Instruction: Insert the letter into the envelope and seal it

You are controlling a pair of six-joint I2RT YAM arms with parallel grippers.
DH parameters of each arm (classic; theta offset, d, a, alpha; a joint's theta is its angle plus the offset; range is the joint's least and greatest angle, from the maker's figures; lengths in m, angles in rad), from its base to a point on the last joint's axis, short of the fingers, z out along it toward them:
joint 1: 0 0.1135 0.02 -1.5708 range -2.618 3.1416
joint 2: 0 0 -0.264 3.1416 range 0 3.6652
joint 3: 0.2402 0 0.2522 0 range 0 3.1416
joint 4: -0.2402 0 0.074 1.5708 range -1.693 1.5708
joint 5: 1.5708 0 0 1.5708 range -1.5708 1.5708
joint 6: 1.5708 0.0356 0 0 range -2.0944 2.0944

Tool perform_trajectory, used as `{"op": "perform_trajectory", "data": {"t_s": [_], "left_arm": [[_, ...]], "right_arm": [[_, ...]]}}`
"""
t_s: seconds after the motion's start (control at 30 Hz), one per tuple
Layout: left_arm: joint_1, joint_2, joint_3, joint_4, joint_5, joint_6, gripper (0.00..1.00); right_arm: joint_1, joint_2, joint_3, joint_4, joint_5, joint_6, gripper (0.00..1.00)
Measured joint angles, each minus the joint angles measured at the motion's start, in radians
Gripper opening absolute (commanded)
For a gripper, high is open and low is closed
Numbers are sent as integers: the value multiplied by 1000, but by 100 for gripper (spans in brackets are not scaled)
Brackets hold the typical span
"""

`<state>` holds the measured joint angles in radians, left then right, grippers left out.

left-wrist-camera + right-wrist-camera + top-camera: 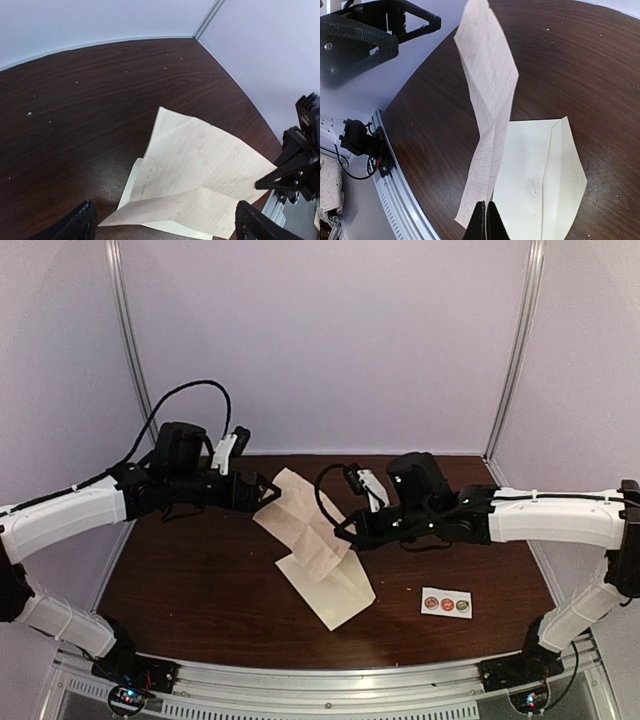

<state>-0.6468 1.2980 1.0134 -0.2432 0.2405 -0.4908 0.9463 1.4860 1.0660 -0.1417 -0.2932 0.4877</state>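
Note:
The letter (305,525), a pinkish lined creased sheet, is lifted and tilted over the table. My right gripper (350,537) is shut on its right edge; in the right wrist view the closed fingertips (486,222) pinch the sheet (490,100), which rises away edge-on. My left gripper (268,490) is open at the sheet's far left corner; its fingers (80,222) stand wide apart with the letter (200,170) between and beyond them. The cream envelope (335,592) lies flat under the letter, flap open (567,170); it peeks out in the left wrist view (131,182).
A small white strip of round stickers (446,603) lies on the dark wood table (200,570) to the right of the envelope. White walls enclose the back and sides. A metal rail (330,680) runs along the near edge.

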Motion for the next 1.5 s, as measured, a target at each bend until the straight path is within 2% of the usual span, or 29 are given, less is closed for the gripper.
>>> {"op": "perform_trajectory", "data": {"t_s": [0.1,0.37,0.77,0.83,0.87,1.0,1.1,1.17,1.23,1.27,1.37,1.5], "left_arm": [[0,38,54,-3,104,130,98],[0,46,90,-5,232,335,98],[4,53,51,7,449,414,95],[4,62,50,6,457,418,87],[4,68,50,6,460,420,79],[4,100,50,5,480,423,43],[5,124,49,5,488,425,13],[5,131,48,6,488,416,0],[5,132,48,16,487,412,0],[5,132,47,24,486,407,0],[5,133,47,56,489,388,0],[5,142,79,79,498,360,0]], "right_arm": [[-16,-59,0,-79,-29,-76,0],[-26,-139,21,-232,-96,-229,0],[-30,-141,34,-266,-36,-242,0],[-33,-140,41,-261,-21,-232,0],[-35,-140,43,-253,-16,-228,0],[-37,-137,47,-238,-3,-217,0],[-39,-126,54,-234,3,-214,0],[-42,-121,55,-230,6,-209,0],[-46,-121,55,-227,8,-203,1],[-49,-121,55,-224,8,-200,6],[-59,-124,55,-212,12,-184,33],[-80,-169,55,-191,42,-161,55]]}}
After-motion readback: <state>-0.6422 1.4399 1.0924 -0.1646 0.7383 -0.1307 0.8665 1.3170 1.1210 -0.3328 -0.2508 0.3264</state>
